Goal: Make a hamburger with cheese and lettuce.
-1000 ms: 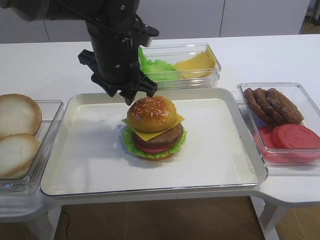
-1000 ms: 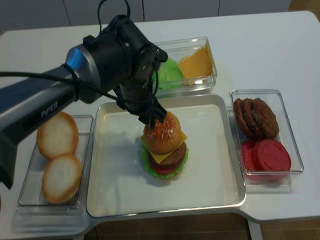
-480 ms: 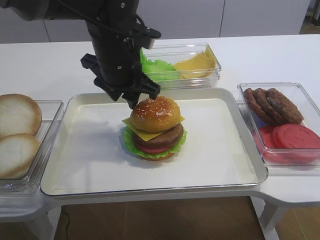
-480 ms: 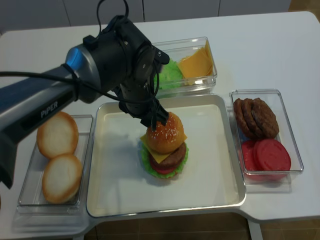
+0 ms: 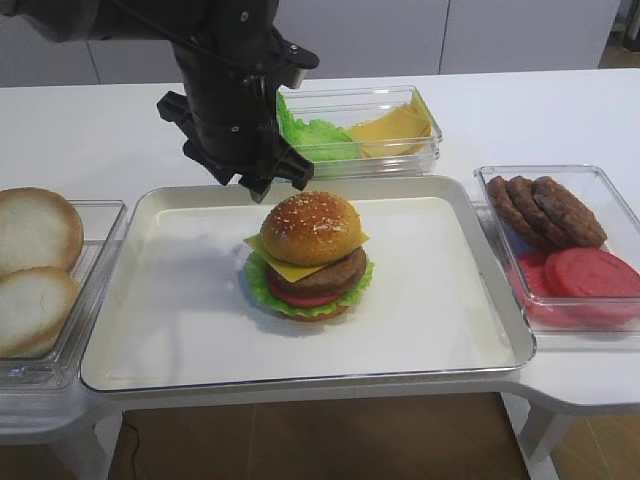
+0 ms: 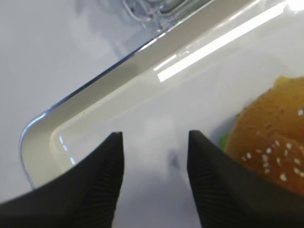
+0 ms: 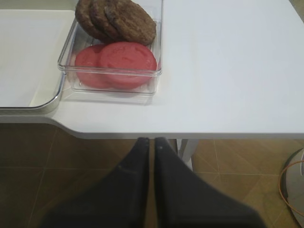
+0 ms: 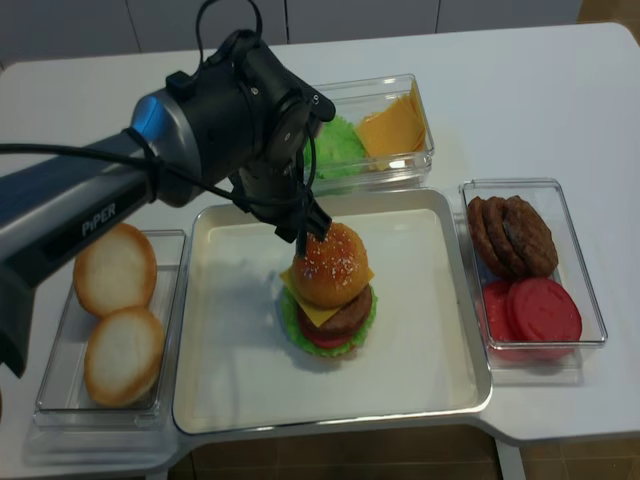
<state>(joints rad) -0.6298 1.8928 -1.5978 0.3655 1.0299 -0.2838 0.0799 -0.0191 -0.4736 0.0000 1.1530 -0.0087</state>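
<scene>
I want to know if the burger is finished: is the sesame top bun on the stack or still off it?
On. The sesame top bun sits on the cheese, capping the hamburger.

White table [image 5: 520,110]: metal tray [image 5: 440,340], three clear bins

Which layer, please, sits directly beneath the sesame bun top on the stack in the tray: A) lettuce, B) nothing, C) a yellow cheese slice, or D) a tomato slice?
C: the cheese shows its yellow corners right under the bun top of the hamburger, above the patty.
</scene>
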